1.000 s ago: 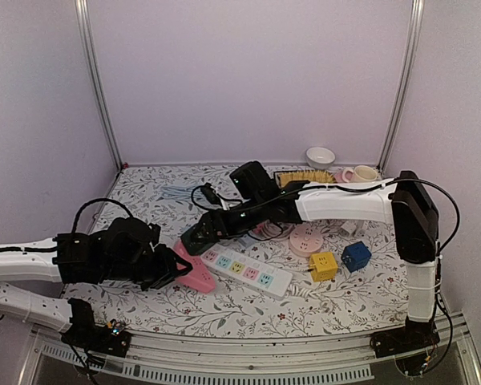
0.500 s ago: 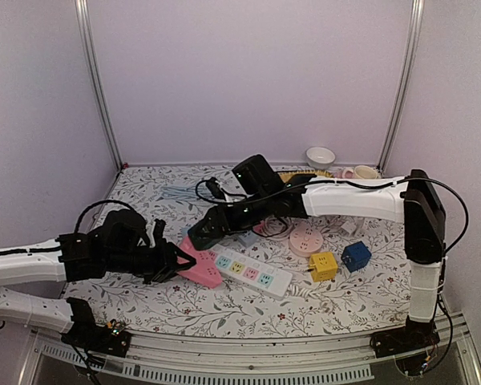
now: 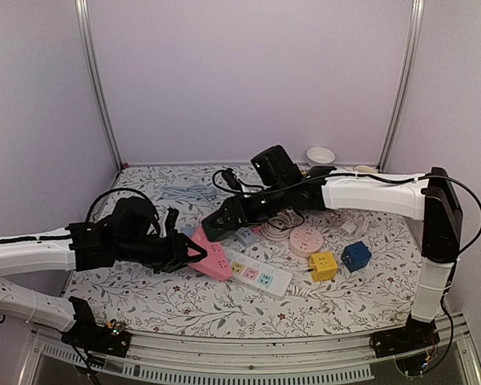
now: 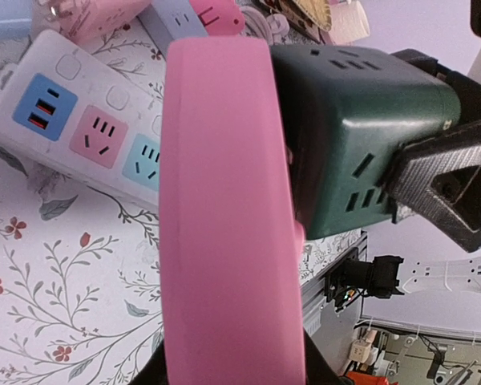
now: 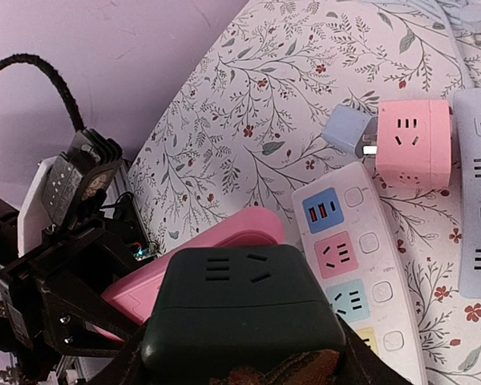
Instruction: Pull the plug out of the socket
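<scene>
A long pink socket strip (image 3: 214,257) is held off the table in my left gripper (image 3: 188,252), which is shut on its near end. In the left wrist view the pink strip (image 4: 228,200) fills the middle, with my left gripper (image 4: 232,370) at the bottom. A dark green cube plug (image 3: 216,227) sits against the strip's face (image 4: 361,136). My right gripper (image 3: 223,224) is shut on this cube. In the right wrist view the cube (image 5: 240,313) fills the bottom, between my fingers, with the pink strip (image 5: 216,257) behind it.
A white power strip (image 3: 255,273) with coloured outlets lies on the flowered table just below the held pieces. A yellow cube (image 3: 323,265), a blue cube (image 3: 356,256) and a round pink socket (image 3: 306,239) lie to the right. A pink cube (image 5: 413,144) lies behind. A white bowl (image 3: 321,156) stands at the back.
Both arms have moved up and to the right together. The pink strip has risen off the table, with the green cube still against it.
</scene>
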